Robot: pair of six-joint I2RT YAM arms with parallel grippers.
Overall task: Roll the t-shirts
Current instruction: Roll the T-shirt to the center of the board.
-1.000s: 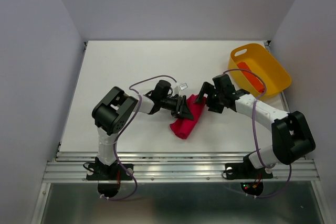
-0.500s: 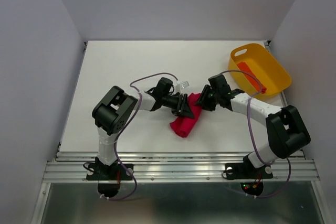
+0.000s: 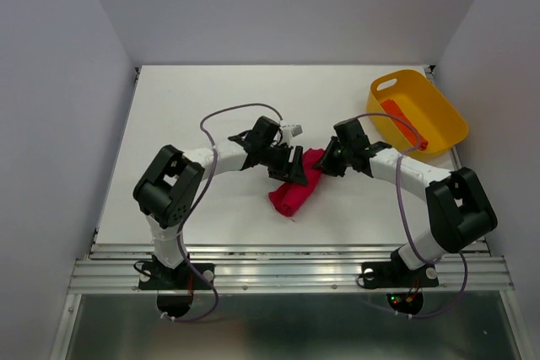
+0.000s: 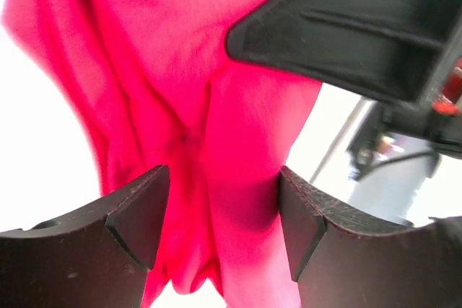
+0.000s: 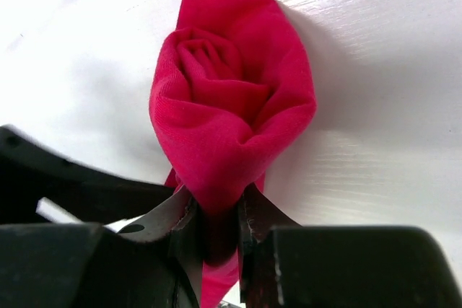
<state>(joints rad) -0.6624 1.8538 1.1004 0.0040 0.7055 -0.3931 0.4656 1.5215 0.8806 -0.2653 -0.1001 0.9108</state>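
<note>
The crimson-red t-shirt lies as a loose roll in the middle of the white table. My left gripper sits over the roll's middle, open, its two fingers wide apart on either side of the red cloth without pinching it. My right gripper is at the roll's far right end, shut on a fold of that shirt; the rolled spiral shows just beyond its fingertips. The orange t-shirt lies as a compact bundle in the yellow basket.
The yellow plastic basket stands at the back right corner of the table. Grey walls enclose the table on the left, back and right. The two grippers are close together, the right one's black body filling the left wrist view's upper right.
My right gripper has come in from open and shut on the red shirt's end. The left gripper has opened wider, and the roll has shifted slightly left.
</note>
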